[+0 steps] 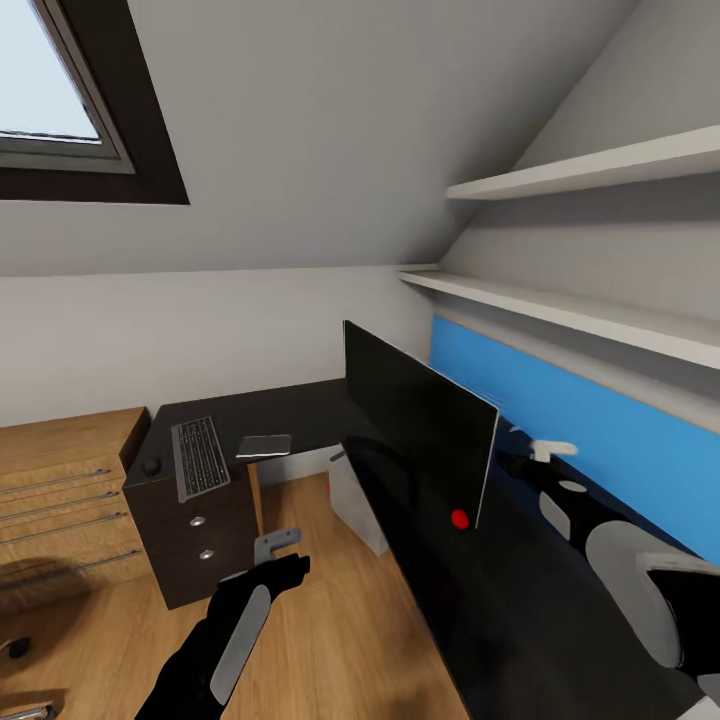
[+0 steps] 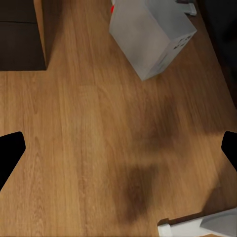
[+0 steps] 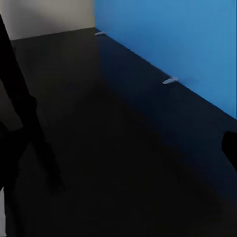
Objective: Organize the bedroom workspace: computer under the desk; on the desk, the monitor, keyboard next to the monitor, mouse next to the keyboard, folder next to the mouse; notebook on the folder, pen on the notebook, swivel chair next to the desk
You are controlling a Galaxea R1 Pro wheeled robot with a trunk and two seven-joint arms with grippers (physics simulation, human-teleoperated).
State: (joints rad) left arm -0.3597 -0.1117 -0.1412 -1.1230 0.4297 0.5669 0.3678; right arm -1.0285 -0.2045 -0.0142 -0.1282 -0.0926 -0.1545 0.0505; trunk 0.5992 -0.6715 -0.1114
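The monitor (image 1: 420,430) stands on the black desk (image 1: 300,415), red dot at its lower corner. On the desk's left wing lie the keyboard (image 1: 200,457), the small dark mouse (image 1: 152,466) and a thin flat grey rectangle, probably the notebook (image 1: 265,446), overhanging the edge. The pale computer (image 1: 355,500) stands on the floor under the desk; the left wrist view shows the computer (image 2: 148,34) from above. My left gripper (image 1: 278,545) hangs open over the wood floor. My right gripper (image 1: 540,450) is open above the desk behind the monitor, one fingertip (image 3: 231,148) showing.
A light-wood drawer unit (image 1: 60,500) stands left of the desk's black drawer block (image 1: 195,540). A blue wall panel (image 1: 600,440) and two white shelves (image 1: 600,170) run along the right wall. A castor and chrome piece (image 1: 20,650) show at the lower left.
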